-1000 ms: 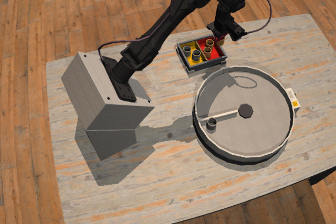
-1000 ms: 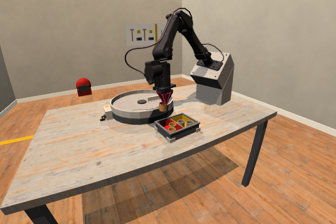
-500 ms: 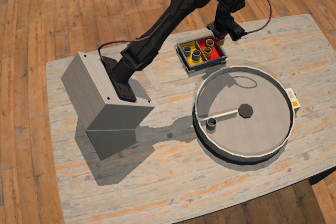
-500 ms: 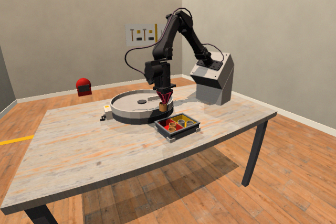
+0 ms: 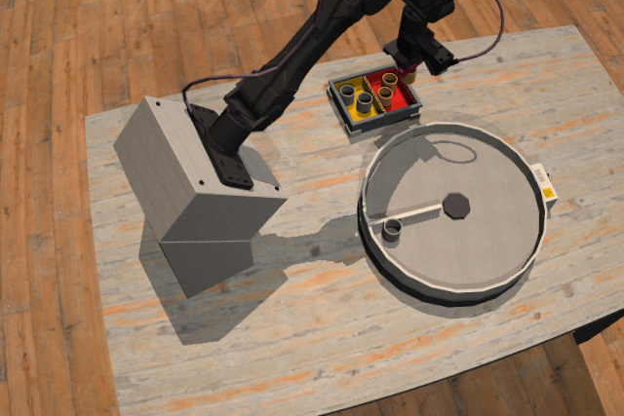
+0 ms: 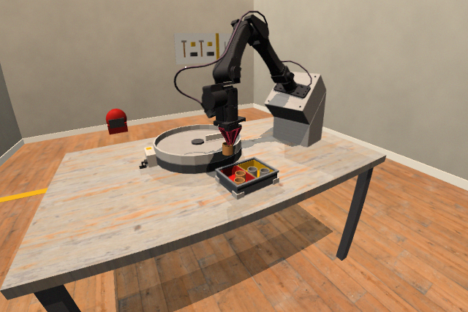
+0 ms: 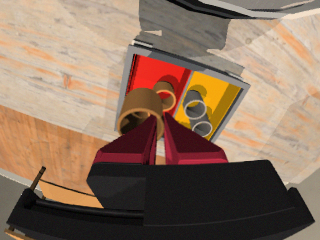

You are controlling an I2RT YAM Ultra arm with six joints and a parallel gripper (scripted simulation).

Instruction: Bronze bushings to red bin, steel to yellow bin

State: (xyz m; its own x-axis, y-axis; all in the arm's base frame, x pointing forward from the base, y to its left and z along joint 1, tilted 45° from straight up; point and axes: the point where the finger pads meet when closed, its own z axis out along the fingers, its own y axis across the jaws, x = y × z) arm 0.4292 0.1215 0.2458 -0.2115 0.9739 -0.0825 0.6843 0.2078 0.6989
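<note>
My gripper (image 5: 407,70) is shut on a bronze bushing (image 5: 408,76) and holds it upright in the air above the far corner of the red bin (image 5: 396,90). The held bushing also shows in the exterior view (image 6: 227,148) and in the wrist view (image 7: 138,115), pinched by its wall. The red bin holds two bronze bushings (image 5: 387,88). The yellow bin (image 5: 354,104) beside it holds two steel bushings (image 5: 355,96). One steel bushing (image 5: 389,234) stands on the turntable (image 5: 453,209) at its near left rim, next to the white bar.
The two bins share one grey tray (image 6: 247,175) between the turntable and the table's far edge. The arm's grey base block (image 5: 186,190) stands at the left. A small white box (image 5: 544,187) is fixed to the turntable's right side.
</note>
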